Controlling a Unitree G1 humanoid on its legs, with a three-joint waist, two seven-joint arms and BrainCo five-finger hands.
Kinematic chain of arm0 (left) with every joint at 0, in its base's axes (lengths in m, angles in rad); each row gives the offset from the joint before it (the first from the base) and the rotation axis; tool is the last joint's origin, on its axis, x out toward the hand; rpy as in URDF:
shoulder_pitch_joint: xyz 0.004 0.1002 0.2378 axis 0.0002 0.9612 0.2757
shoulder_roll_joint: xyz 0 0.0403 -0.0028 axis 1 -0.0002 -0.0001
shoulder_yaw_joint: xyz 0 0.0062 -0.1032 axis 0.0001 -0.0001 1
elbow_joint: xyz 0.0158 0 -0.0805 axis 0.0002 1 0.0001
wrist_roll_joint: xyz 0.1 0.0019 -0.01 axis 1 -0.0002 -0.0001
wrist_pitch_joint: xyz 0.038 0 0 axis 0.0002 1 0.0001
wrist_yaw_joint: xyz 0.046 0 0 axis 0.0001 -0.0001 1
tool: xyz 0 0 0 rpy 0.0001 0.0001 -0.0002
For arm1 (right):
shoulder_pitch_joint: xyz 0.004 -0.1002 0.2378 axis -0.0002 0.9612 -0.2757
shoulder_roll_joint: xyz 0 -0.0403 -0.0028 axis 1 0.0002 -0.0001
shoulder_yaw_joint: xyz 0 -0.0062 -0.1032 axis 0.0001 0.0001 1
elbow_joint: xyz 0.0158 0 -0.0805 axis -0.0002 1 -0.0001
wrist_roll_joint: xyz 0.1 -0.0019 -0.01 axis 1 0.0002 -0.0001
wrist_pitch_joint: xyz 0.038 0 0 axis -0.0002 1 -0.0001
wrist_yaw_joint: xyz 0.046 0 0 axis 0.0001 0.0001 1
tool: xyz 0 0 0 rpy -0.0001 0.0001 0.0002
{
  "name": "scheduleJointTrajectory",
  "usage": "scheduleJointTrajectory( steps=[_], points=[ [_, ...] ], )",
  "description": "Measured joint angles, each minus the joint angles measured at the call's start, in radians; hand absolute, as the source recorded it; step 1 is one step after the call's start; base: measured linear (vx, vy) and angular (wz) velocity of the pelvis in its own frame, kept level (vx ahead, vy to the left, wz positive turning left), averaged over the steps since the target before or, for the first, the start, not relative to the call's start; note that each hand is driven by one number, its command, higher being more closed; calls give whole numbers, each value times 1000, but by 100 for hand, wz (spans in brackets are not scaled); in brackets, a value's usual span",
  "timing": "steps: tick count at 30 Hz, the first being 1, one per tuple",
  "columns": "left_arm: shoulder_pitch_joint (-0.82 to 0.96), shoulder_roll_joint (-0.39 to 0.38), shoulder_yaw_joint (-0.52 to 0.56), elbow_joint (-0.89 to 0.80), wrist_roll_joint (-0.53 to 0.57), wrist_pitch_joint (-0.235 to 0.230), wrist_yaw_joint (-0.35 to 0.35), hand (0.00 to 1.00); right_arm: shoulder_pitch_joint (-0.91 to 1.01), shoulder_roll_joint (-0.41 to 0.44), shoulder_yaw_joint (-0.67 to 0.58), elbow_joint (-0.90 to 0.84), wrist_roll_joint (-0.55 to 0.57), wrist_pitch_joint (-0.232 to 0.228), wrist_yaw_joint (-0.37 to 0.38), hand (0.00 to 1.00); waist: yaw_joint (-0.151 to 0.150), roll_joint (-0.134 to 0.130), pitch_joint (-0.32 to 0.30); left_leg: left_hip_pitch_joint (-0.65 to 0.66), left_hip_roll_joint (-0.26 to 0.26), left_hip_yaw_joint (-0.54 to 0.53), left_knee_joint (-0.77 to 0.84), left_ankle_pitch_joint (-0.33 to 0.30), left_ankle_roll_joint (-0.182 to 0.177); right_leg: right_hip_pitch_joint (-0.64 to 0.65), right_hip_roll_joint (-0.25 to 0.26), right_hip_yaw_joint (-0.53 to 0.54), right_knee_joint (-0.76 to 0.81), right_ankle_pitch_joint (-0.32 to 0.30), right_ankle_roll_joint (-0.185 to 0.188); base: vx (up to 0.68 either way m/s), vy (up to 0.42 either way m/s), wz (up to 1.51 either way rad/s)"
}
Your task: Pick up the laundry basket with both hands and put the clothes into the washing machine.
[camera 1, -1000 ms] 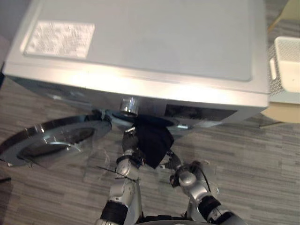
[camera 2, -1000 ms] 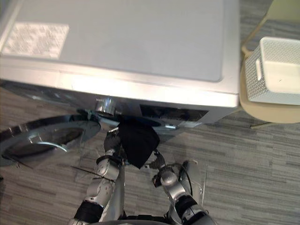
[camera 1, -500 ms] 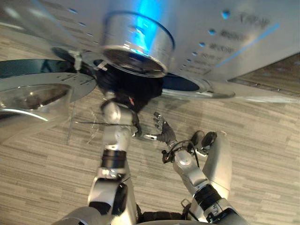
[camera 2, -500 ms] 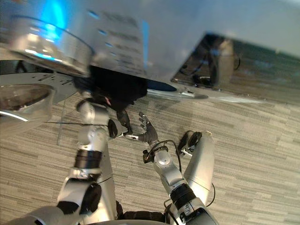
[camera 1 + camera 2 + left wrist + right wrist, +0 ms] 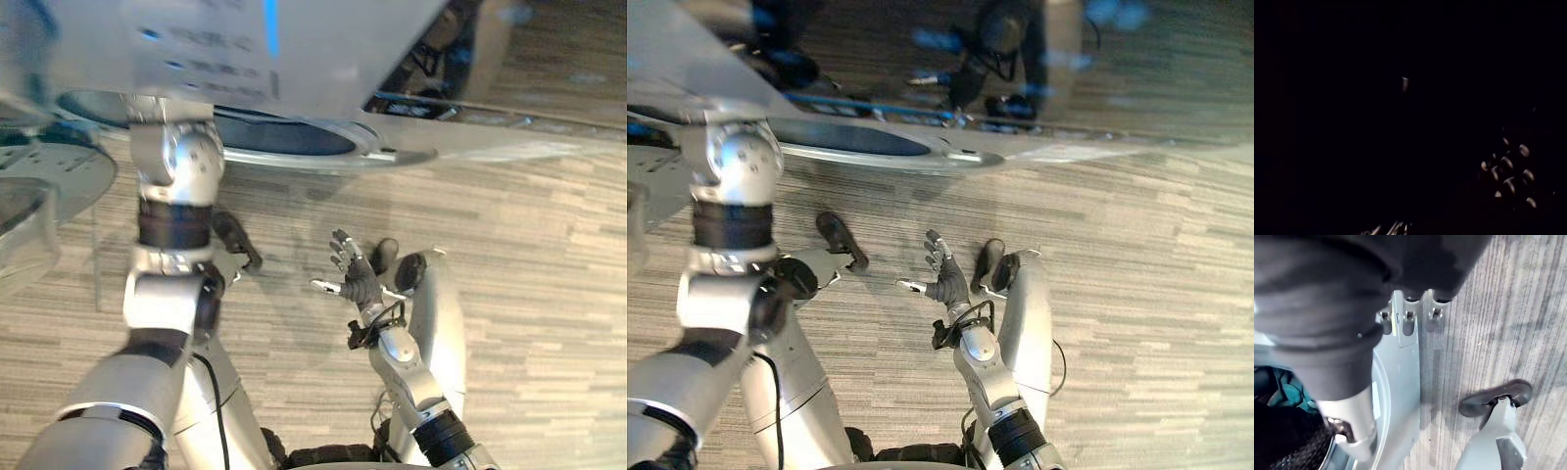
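While the left arm point(image 5: 176, 166) reaches into the washing machine drum point(image 5: 284, 137) where the clothes point(image 5: 1282, 390) lie, the left hand's grip can't be told. Right hand point(image 5: 355, 279) hangs outside over the floor point(image 5: 529, 294), fingers point(image 5: 340, 247) spread, empty.

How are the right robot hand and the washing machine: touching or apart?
Apart. The left eye view shows bare floor between the open right robot hand and the washing machine.

Both eye views look down past the washing machine point(image 5: 294, 49); left wrist view perhaps inside it.
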Motion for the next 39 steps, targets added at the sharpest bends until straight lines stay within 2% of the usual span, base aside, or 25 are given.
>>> scheduleJointTrajectory(
  steps=[1,2,3,4,5,6,7,10,12,13,15,19,23,28,31,32,35,36,38,39],
  points=[
    [-65,15,-14,48,-1,4,0,100,-6,-3,-3,2,13,-3,1,0,-4,-6,1,-1,8,28,-23,1,-2,-14,2,4,-27,14,-3,-71,67,-31],
    [-158,48,-39,144,3,17,-1,100,-5,10,-6,-6,22,-4,5,0,-12,-8,4,-24,20,9,74,-24,-2,-22,-8,3,-50,29,-21,-42,97,-42],
    [-204,76,-58,199,21,30,-2,100,15,-1,-7,-28,25,-6,8,0,-12,-8,3,-4,12,-64,171,-51,1,-34,2,-3,-43,44,-2,-38,137,-59],
    [-269,113,-75,241,76,60,-10,0,19,3,-8,-38,36,-11,10,0,-14,-13,5,6,7,-69,153,-129,51,-53,8,0,-45,62,5,-52,93,-58],
    [-342,144,-107,272,169,104,-32,0,22,2,-20,-42,61,-15,15,0,-18,-13,5,-13,9,-53,143,-125,47,-78,4,-2,-65,95,-1,-70,68,-31],
    [-368,157,-130,296,199,115,-41,0,24,2,-19,-39,66,-13,17,0,-19,-13,5,-19,9,-49,140,-123,45,-85,3,1,-72,110,3,-58,28,-4],
    [-392,173,-167,339,307,152,-53,0,33,2,-22,-38,81,-12,17,0,-16,-13,5,-17,12,-47,141,-122,46,-85,4,3,-74,128,6,0,0,0],
    [-400,208,-219,427,488,219,-93,0,35,6,-39,-43,100,-17,21,0,-12,-14,4,-5,20,-45,121,-109,36,-73,6,-11,-89,156,0,-5,-45,2],
    [-379,217,-246,475,699,274,-118,0,61,6,-59,-62,100,-24,23,0,-2,-14,4,-4,23,-51,109,-98,25,-71,8,-23,-95,175,-8,0,-56,2],
    [-365,217,-249,476,791,286,-118,0,73,4,-62,-68,100,-26,22,0,1,-14,4,-4,23,-53,107,-96,23,-70,8,-26,-95,175,-8,3,-47,-3],
    [-292,222,-278,476,1110,323,-115,0,108,3,-56,-76,99,-39,23,0,5,-14,4,-5,24,-56,92,-91,13,-69,8,-35,-100,175,-8,1,-41,3],
    [-214,221,-318,476,1398,373,-108,0,116,1,-52,-72,101,-76,35,0,6,-14,4,-5,25,-55,72,-81,-2,-65,8,-46,-110,175,-9,-8,-28,6],
    [-197,234,-318,474,1541,377,-66,0,119,-13,-32,-55,110,-110,43,0,7,-14,4,-1,25,-68,73,-70,9,-48,7,-59,-109,175,-12,0,0,0],
    [-153,258,-306,424,1574,401,-13,0,118,-19,-16,-4,110,-133,41,0,19,-13,3,36,23,-64,63,-68,12,-16,5,-61,-108,171,-15,4,-14,4],
    [-89,228,-237,363,1554,421,14,0,98,-18,-18,57,110,-136,33,0,34,-13,3,96,21,-60,34,-49,23,44,3,-76,-126,167,-23,22,-36,8],
    [-33,198,-172,288,1520,434,20,0,74,-17,-28,102,112,-134,17,0,38,-12,2,140,17,-56,8,-45,17,90,1,-90,-144,162,-29,41,-62,14],
    [66,140,-79,155,1405,442,20,0,38,-15,-78,145,133,-113,-7,0,39,-10,1,224,-1,-48,-50,-29,5,175,0,-113,-190,161,-31,26,-56,16],
    [145,108,-33,115,1271,436,4,0,28,-16,-114,151,142,-88,-24,0,30,-8,0,282,-13,-39,-88,-21,-1,231,0,-122,-222,162,-31,18,-58,11],
    [266,77,11,52,1115,432,-48,0,28,-17,-154,150,142,-46,-30,0,21,-1,-3,340,-17,-31,-128,-15,-10,288,3,-139,-259,163,-32,26,-63,3],
    [313,70,17,24,1074,431,-67,0,28,-17,-164,151,142,-34,-28,0,19,0,-4,361,-17,-29,-141,-12,-14,308,3,-144,-270,163,-32,53,-64,2]
  ],
)
